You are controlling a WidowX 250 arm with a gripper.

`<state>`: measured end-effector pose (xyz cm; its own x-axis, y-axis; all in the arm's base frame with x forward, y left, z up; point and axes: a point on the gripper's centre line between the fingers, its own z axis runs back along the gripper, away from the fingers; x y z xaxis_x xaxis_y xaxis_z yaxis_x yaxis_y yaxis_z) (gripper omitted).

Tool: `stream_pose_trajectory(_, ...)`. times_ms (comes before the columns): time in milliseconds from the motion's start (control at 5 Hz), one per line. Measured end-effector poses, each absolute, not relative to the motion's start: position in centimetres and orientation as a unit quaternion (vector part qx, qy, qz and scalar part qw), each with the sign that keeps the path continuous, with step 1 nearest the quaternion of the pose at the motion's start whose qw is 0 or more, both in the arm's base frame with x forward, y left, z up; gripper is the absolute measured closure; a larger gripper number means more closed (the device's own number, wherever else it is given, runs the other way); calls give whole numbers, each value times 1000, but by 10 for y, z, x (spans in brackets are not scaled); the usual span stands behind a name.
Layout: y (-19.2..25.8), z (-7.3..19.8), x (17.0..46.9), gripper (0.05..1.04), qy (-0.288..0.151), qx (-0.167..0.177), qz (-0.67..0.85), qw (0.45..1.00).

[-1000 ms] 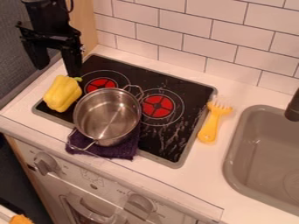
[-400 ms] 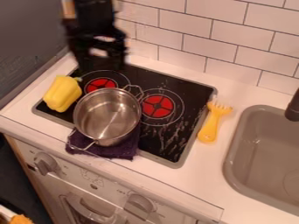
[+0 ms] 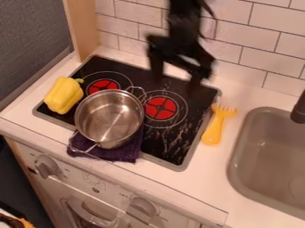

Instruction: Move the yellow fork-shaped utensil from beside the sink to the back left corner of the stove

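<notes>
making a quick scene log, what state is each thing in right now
Gripper, open, empty
Stove, level
Pot, upright, lidless
Pepper, whole
Fork, lying on the counter
Cloth, partly under the pot

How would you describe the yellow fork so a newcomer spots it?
Find the gray sink, then the black stovetop to its left. On the counter between them lies a yellow fork, tines toward the tiled wall. Unlike the plump yellow pepper beyond the pot, it is slim, with a pronged end.
</notes>
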<state>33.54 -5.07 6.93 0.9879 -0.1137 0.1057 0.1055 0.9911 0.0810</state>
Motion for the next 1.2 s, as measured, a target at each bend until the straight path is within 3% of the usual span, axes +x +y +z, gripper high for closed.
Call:
stream_pose_trajectory(200,-85,43,357,83,-61,69,-48,995)
stream_pose_trajectory(400,-106,31,368,83,-72,75,-47,994)
stream_pose_trajectory(600,-114,35,373,83,-82,54,-28,995)
stream_pose_trajectory(800,-114,31,373,83,-76,44,-8,996)
stream_pose_trajectory(1200,-94,14,368,83,-40,60,15,997)
